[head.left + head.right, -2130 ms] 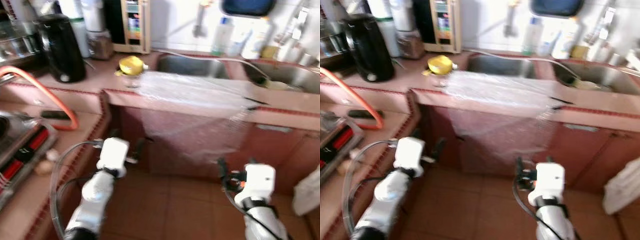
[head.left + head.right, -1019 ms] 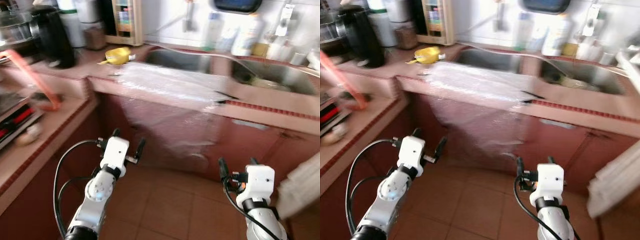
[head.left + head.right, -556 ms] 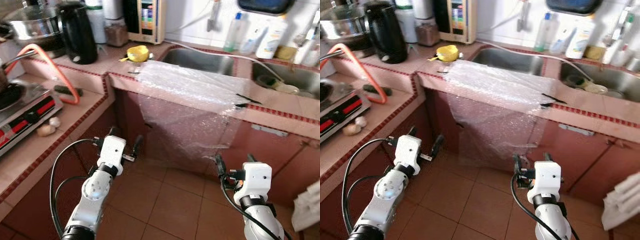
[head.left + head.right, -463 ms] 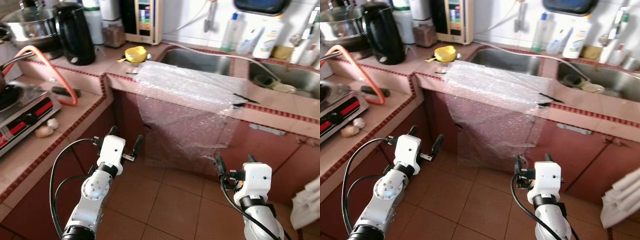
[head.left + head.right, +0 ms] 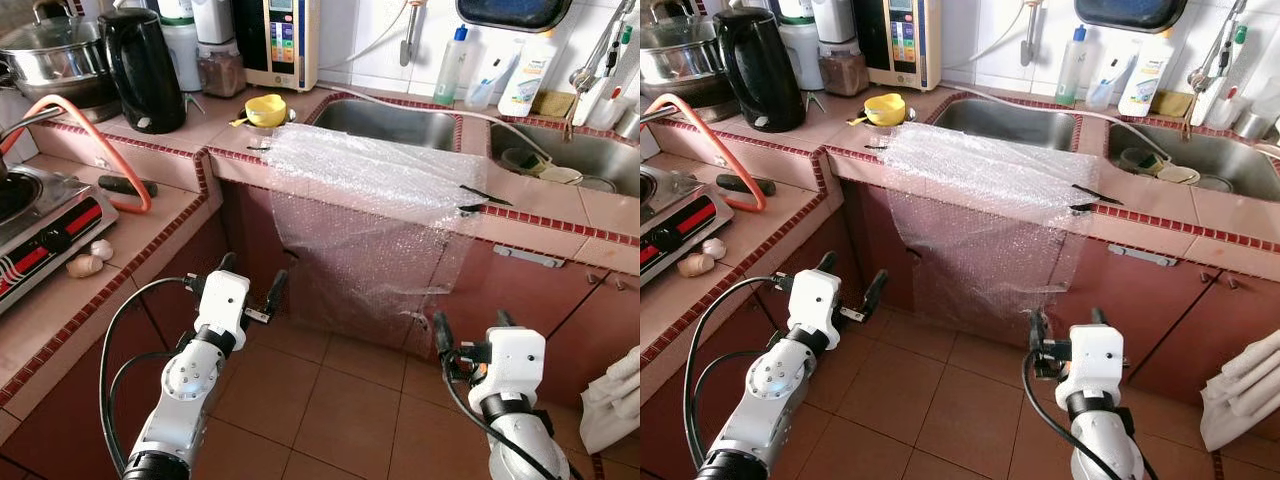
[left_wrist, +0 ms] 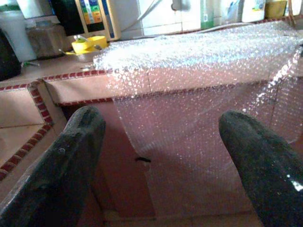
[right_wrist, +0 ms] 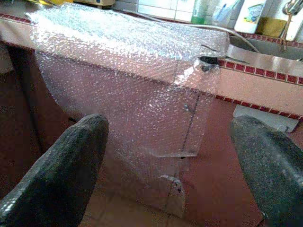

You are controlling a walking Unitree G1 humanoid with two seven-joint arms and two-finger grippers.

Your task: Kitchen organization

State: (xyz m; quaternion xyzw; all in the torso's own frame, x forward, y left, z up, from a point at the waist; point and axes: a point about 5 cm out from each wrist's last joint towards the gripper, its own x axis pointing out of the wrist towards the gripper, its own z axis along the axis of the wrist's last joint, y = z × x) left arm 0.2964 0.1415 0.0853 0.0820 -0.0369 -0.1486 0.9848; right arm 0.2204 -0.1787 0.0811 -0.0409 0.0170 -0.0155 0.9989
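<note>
Approach step, by my reading: both pincers, left pincer (image 5: 243, 282) and right pincer (image 5: 470, 333), hang released and empty before the bubble wrap (image 5: 375, 200) draped over the bench (image 5: 560, 215) edge; next, reach up and grasp its hanging edge

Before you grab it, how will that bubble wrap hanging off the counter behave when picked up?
The bubble wrap drapes limply over the counter edge, so it will probably flop and fold. It looks thin and see-through, likely very light. Pinched at one spot by an open gripper, it may slide off in one sheet.
</note>
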